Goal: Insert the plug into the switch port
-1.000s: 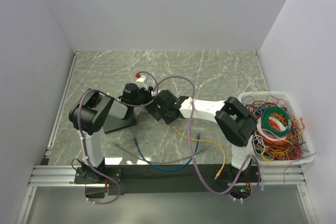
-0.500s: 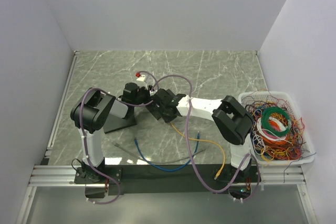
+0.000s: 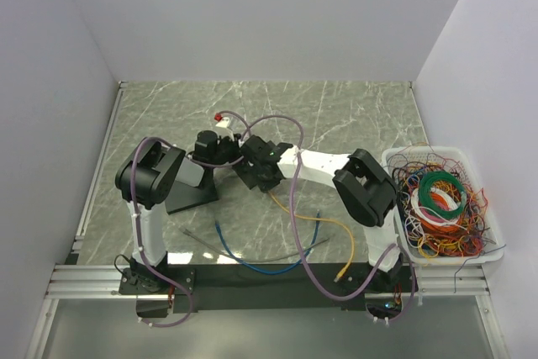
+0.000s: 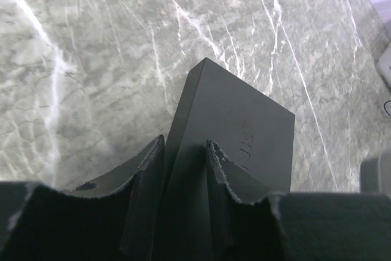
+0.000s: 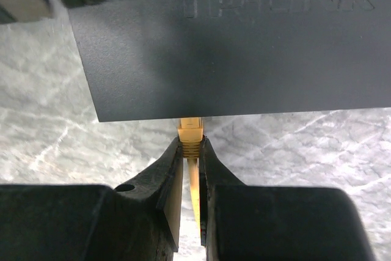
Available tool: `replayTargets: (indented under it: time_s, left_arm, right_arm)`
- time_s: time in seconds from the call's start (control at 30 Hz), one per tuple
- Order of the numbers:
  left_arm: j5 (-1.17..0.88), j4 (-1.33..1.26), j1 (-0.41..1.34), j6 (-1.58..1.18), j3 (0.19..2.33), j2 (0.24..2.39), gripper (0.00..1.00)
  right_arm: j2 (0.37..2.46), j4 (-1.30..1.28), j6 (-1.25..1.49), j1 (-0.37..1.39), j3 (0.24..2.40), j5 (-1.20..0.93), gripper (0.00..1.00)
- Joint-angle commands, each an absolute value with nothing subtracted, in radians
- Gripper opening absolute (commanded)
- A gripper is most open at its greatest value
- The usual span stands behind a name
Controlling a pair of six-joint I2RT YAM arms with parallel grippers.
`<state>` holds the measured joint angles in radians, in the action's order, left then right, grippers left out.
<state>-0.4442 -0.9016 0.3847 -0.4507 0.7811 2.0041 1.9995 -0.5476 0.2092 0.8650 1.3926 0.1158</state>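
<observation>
Over on the right, a white plastic bin point(image 3: 458, 259) sits on the grey-green marble surface point(image 3: 353, 115), crammed with a tangle of multicoloured wires point(image 3: 441, 199). Near the front edge, a blue cable point(image 3: 244, 260) loops beside a thin grey cable point(image 3: 197, 239). Further back is the left gripper's white camera mount with a red cable plug.

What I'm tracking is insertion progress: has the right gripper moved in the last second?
Yes. Seen from above, the right gripper shifted left and slightly back, away from the white bin.

Overhead camera looks down; both close wrist cameras share the switch point(image 4: 232, 126).
</observation>
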Motion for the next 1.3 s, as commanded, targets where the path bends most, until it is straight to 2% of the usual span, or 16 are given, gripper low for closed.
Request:
replayTargets:
  time_s: [0.0, 0.3, 0.63, 0.97, 1.27]
  left_arm:
    - [-0.586, -0.726, 0.416, -0.482, 0.730, 2.066, 0.24]
    - [-0.604, -0.715, 0.411, -0.497, 0.744, 2.091, 0.22]
    - [-0.560, -0.669, 0.425, -0.496, 0.765, 2.102, 0.18]
    - [-0.506, -0.626, 0.451, -0.474, 0.776, 2.095, 0.16]
    - [-0.512, -0.614, 0.448, -0.476, 0.788, 2.106, 0.17]
  right_arm:
    - [2.011, -0.166, 0.268, 0.824, 1.477, 0.166, 0.00]
    - [2.016, 0.025, 0.359, 0.784, 1.459, 0.141, 0.00]
    - [2.079, -0.029, 0.377, 0.767, 1.657, 0.045, 0.00]
    - [2.193, -0.215, 0.411, 0.735, 1.940, 0.043, 0.00]
    - [2.206, -0.192, 0.414, 0.710, 1.887, 0.038, 0.00]
